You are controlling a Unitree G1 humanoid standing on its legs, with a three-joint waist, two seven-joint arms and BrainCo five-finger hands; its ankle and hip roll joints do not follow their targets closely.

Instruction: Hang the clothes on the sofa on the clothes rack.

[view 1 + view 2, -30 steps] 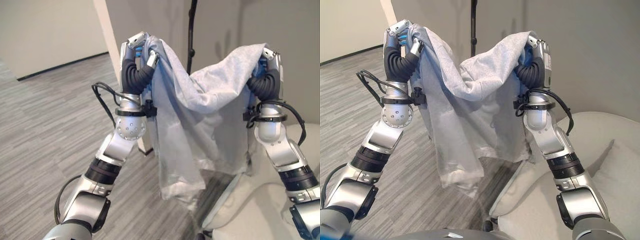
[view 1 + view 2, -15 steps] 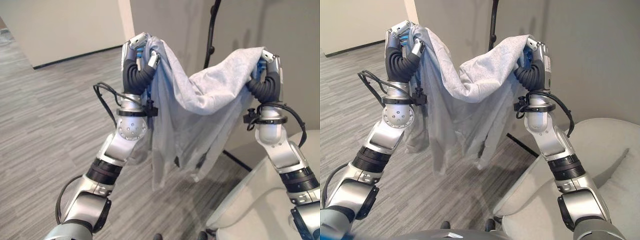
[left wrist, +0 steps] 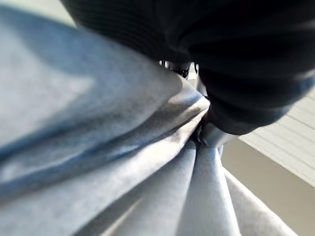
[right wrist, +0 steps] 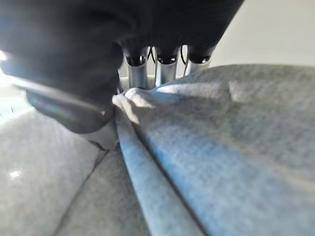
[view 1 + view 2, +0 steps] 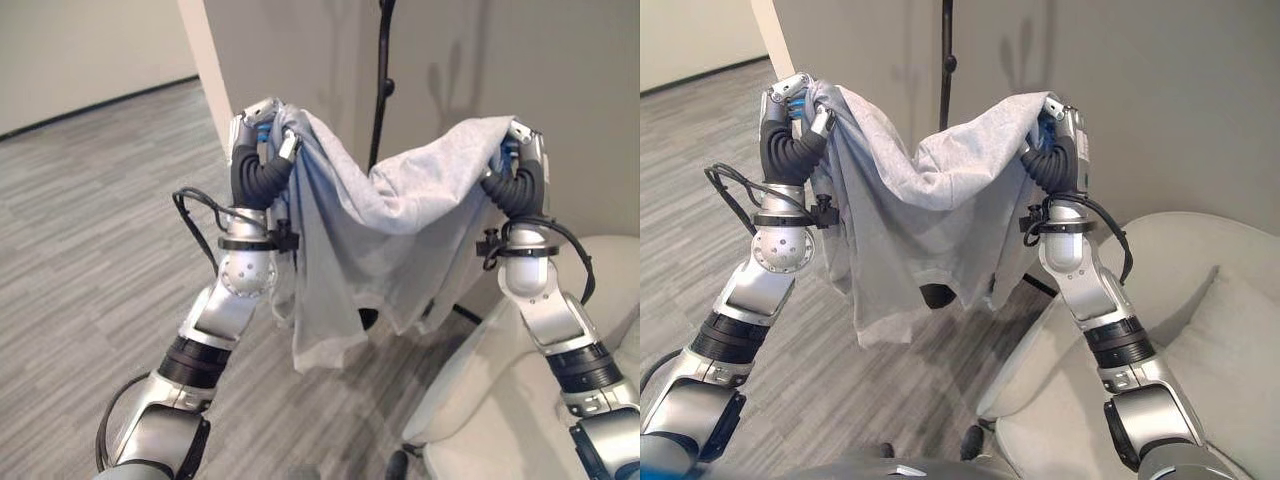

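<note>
a grey garment (image 5: pixel 920 220) is held up in the air to the left of the pale sofa (image 5: pixel 1200 330), sagging between both raised hands. one top corner is pinched in the curled left hand (image 5: pixel 258 135), the other in the curled right hand (image 5: pixel 520 160). behind the garment, the black clothes rack pole (image 5: pixel 380 70) is seen upright.
</note>
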